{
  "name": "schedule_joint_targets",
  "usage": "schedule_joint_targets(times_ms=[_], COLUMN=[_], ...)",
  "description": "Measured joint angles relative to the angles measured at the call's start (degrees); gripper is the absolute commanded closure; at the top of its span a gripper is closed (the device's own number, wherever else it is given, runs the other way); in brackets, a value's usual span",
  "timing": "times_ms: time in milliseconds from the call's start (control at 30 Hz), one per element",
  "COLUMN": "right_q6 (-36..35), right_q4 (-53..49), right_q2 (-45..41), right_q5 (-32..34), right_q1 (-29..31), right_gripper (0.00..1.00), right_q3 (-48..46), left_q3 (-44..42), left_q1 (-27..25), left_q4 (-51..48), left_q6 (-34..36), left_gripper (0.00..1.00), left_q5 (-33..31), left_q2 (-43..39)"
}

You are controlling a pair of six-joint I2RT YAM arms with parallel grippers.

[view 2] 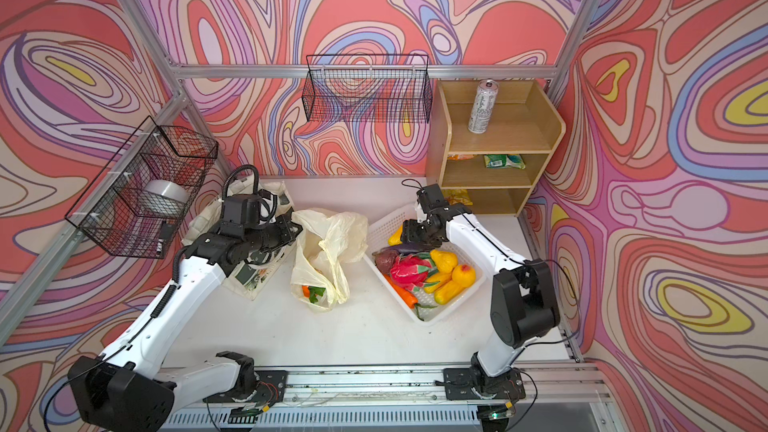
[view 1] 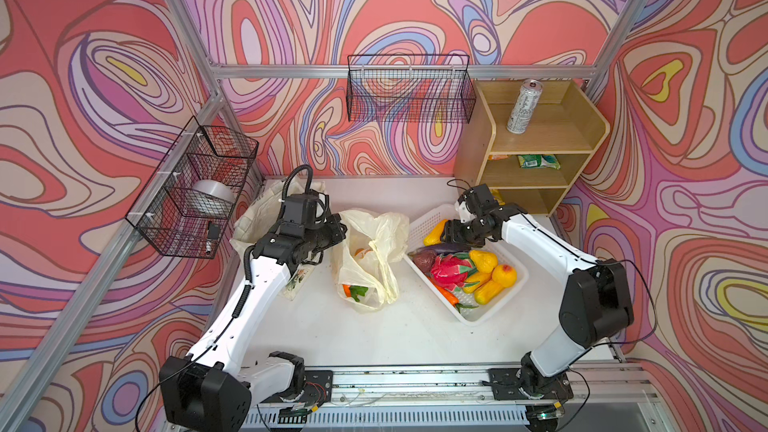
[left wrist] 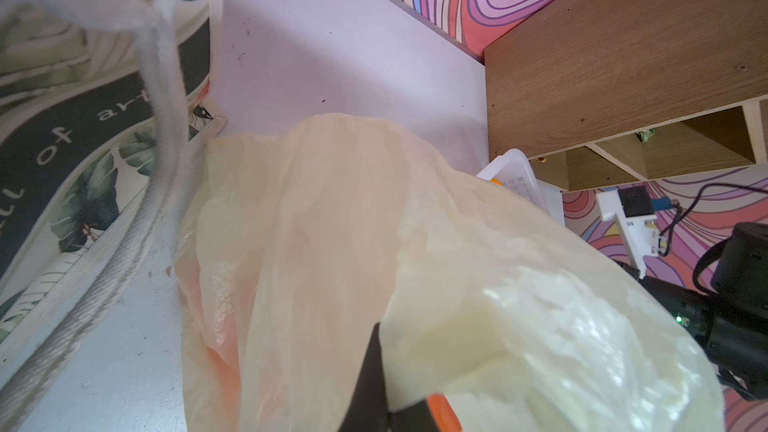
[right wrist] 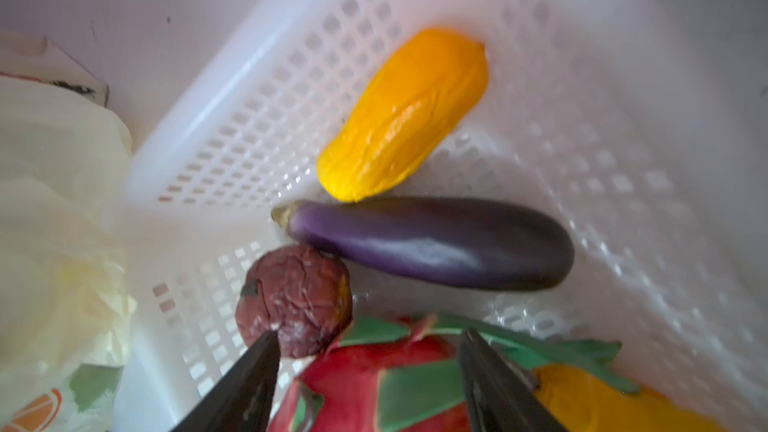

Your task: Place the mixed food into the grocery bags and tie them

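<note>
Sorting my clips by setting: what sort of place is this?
Likely a robot test cell, not a real shop: bare aluminium frame, swirl-printed walls, and toy produce in a white basket.

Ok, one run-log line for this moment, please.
left claw shut on plastic bag | right claw open over toy fruit in white basket | silver can on shelf top

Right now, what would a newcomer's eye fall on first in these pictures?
The white lattice basket right of centre, heaped with bright toy produce around a pink dragon fruit, catches the eye first, with the right pincer open above it. Beside it, the left pincer is shut on the pale-yellow plastic bag. A tall silver can stands atop the wooden shelf at the back right.
</note>
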Motion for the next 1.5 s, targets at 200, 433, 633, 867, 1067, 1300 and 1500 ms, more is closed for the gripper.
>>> schedule_joint_targets(times_ms=[200, 433, 633, 867, 1067, 1300, 1500], right_q6=[-4.22, -7.72, -7.89, -4.39, 1.2, 6.88, 10.97], right_q4=[-1.4, -6.62, -5.33, -0.37, 6.64, 12.76, 17.94], right_q2=[5.9, 7.98, 10.6, 10.78, 9.77, 9.79, 11.37], right_q5=[5.9, 12.81, 17.35, 15.02, 6.49, 1.49, -1.27], right_q1=[0.63, 6.4, 8.2, 6.29, 0.87, 0.0, -0.17], right_gripper=[0.28, 0.22, 0.21, 0.2, 0.2, 0.21, 0.25], right_q3=[4.28, 3.74, 3.15, 1.77, -0.48, -1.14, -1.79], left_q3=[-0.02, -0.02, -0.02, -0.02, -0.02, -0.02, -0.15], left_q1=[0.26, 0.68, 0.72, 0.72, 0.72, 0.72, 0.72], left_q4=[-0.02, 0.02, 0.07, 0.04, 0.07, 0.55, 0.66], left_q6=[0.02, 0.0, 0.0, 0.0, 0.0, -0.17, -0.17], left_gripper=[1.0, 1.0, 1.0, 1.0, 1.0, 1.0, 1.0], left_q5=[-0.02, 0.15, 0.66, 0.7, 0.85, 0.87, 0.87], left_q2=[-0.02, -0.02, 0.0, 0.02, 0.11, 0.24, 0.24])
